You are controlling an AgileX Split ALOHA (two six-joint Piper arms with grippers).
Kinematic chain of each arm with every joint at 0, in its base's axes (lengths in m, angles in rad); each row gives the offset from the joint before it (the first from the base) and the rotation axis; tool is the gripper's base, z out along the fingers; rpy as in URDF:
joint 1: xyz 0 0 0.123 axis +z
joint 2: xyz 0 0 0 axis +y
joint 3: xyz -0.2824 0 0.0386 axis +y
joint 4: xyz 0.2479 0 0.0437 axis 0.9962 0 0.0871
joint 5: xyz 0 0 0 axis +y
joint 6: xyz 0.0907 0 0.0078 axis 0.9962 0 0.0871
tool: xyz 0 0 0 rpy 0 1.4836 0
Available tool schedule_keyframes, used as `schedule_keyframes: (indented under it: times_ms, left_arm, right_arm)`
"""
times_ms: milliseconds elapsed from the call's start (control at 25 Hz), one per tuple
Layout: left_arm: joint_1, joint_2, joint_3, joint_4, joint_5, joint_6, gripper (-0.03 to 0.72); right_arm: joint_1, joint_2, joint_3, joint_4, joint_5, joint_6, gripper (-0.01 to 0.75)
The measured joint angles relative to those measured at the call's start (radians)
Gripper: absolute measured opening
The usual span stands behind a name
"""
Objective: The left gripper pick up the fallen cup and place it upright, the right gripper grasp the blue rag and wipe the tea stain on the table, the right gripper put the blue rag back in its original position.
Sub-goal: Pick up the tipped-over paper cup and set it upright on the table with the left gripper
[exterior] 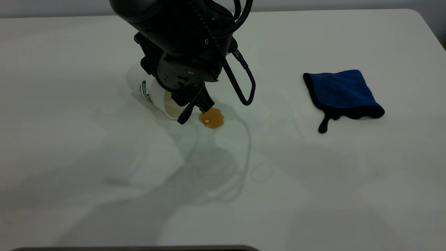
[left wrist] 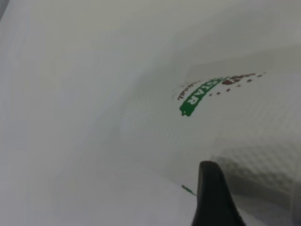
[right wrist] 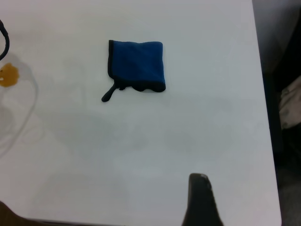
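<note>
The white paper cup [exterior: 148,91] lies on its side on the table [exterior: 69,157], its mouth facing the amber tea stain [exterior: 212,118] just beside it. My left gripper [exterior: 195,113] is down at the cup's mouth, open, with its fingers on either side of the rim. In the left wrist view the cup's logo wall [left wrist: 225,108] fills the frame beside one finger [left wrist: 211,202]. The blue rag [exterior: 343,91] lies folded well to the right, also in the right wrist view [right wrist: 137,65]. My right gripper [right wrist: 200,202] hovers off by the table's edge, away from the rag.
The left arm's thick cable loop [exterior: 244,85] hangs between the cup and the rag. Faint yellowish smears [exterior: 205,170] mark the tabletop in front of the stain. The table's edge [right wrist: 265,141] and a dark floor lie past the rag.
</note>
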Motion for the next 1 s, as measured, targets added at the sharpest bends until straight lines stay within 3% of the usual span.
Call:
schedule_keyframes:
  times_ms: [280,440,640,720,880,1000]
  left_arm:
    - [0.002,0.006,0.0,0.052,0.002,-0.067,0.443]
    - [0.002,0.016,0.0,0.054,0.015,-0.072,0.361]
    - [0.002,0.016,-0.001,0.072,0.14,-0.066,0.09]
    - [0.01,0.015,-0.003,0.085,0.188,-0.053,0.023]
    - [0.055,-0.035,-0.003,0.047,0.162,0.029,0.0]
    - [0.137,-0.127,-0.003,-0.072,0.094,0.138,0.001]
  right_arm:
    - [0.0,0.0,0.0,0.0,0.0,0.0,0.554]
    - [0.0,0.0,0.0,0.0,0.0,0.0,0.554]
    - [0.0,0.0,0.0,0.0,0.0,0.0,0.554]
    - [0.0,0.0,0.0,0.0,0.0,0.0,0.554]
    - [0.0,0.0,0.0,0.0,0.0,0.0,0.554]
    - [0.0,0.0,0.0,0.0,0.0,0.0,0.554]
